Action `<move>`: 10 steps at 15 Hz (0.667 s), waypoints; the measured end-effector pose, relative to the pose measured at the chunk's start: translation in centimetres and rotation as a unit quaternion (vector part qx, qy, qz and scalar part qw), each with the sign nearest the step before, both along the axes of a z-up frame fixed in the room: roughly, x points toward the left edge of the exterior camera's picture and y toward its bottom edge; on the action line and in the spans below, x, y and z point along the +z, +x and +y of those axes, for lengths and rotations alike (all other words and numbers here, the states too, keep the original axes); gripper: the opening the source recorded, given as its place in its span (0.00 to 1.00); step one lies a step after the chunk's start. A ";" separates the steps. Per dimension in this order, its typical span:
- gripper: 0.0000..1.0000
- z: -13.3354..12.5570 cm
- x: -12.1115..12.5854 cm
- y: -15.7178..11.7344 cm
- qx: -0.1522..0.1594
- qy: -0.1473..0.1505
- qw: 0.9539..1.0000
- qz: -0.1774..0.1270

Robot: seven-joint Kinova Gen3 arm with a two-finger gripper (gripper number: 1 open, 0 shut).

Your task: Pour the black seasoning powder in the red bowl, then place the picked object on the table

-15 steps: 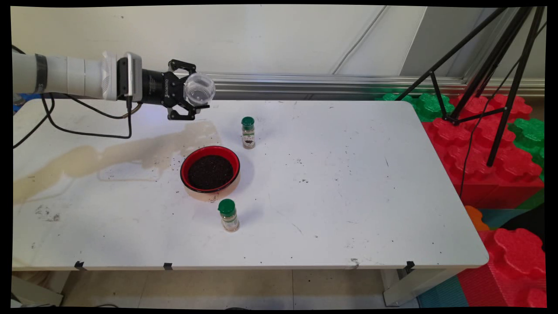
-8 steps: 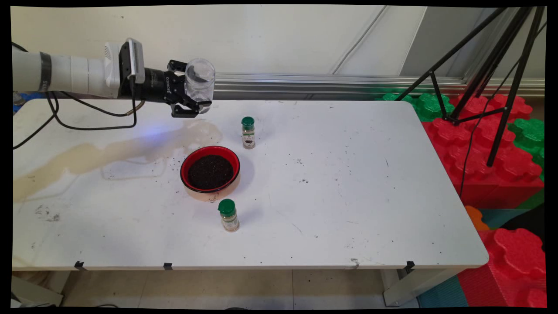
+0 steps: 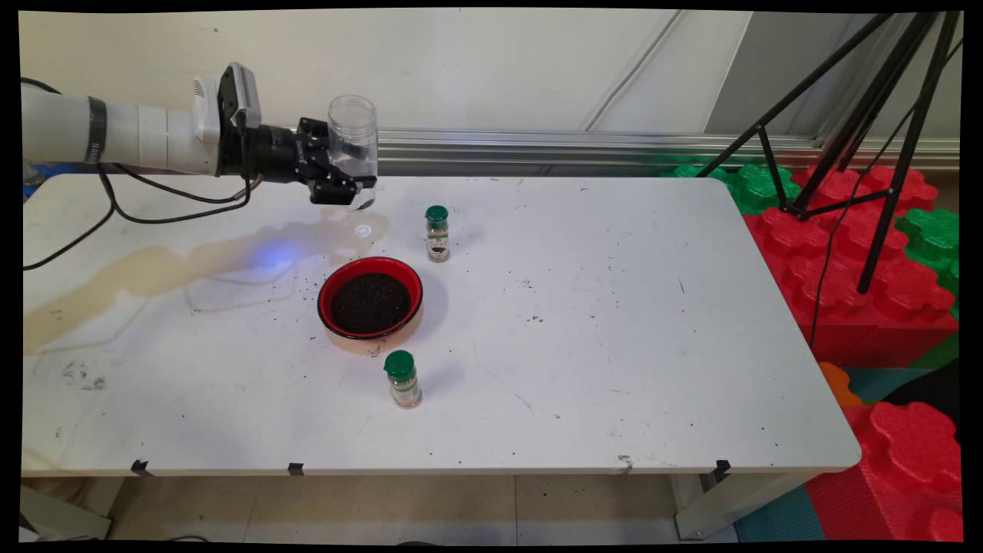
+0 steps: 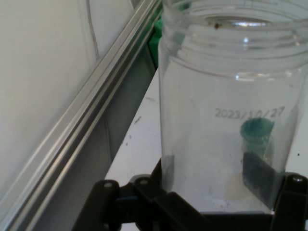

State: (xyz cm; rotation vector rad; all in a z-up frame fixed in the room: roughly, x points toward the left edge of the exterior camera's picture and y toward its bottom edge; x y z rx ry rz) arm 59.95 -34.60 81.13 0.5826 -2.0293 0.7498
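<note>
My gripper (image 3: 349, 165) is shut on a clear plastic jar (image 3: 352, 137), held nearly upright with its open mouth up, above the table's far left part. In the hand view the clear jar (image 4: 231, 110) fills the right side, empty, with a printed date on its wall, and my gripper (image 4: 216, 192) clamps its lower part. Below and in front of the jar a red bowl (image 3: 371, 298) full of dark grains sits on the white table (image 3: 614, 322). A green-capped spice bottle (image 3: 437, 233) stands right of the jar; another green-capped bottle (image 3: 402, 379) stands in front of the bowl.
The arm's tan shadow runs across the table's left part, with dark crumbs scattered near the bowl. Red and green foam blocks (image 3: 860, 261) and a black tripod (image 3: 868, 115) stand off the table's right side. A metal rail (image 3: 537, 146) lines the wall behind.
The hand has rotated, turning the jar from lying with its mouth toward the camera to nearly upright, mouth up. The gripper has stayed at about the same height.
</note>
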 end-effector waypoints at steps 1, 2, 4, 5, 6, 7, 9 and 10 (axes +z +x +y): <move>0.00 -0.2 -0.3 0.1 0.004 0.006 1.000 0.008; 0.00 -0.4 -0.8 0.3 0.007 0.012 1.000 0.016; 0.00 -0.8 -1.6 0.7 0.012 0.019 0.999 0.027; 0.00 -0.9 -1.9 0.8 0.015 0.021 0.999 0.031; 0.00 -1.1 -2.5 1.1 0.018 0.025 0.999 0.037; 0.00 -1.3 -3.1 1.3 0.020 0.028 0.999 0.042; 0.00 -1.6 -3.9 1.5 0.022 0.031 0.998 0.048; 0.00 -1.7 -4.5 1.7 0.023 0.032 0.998 0.051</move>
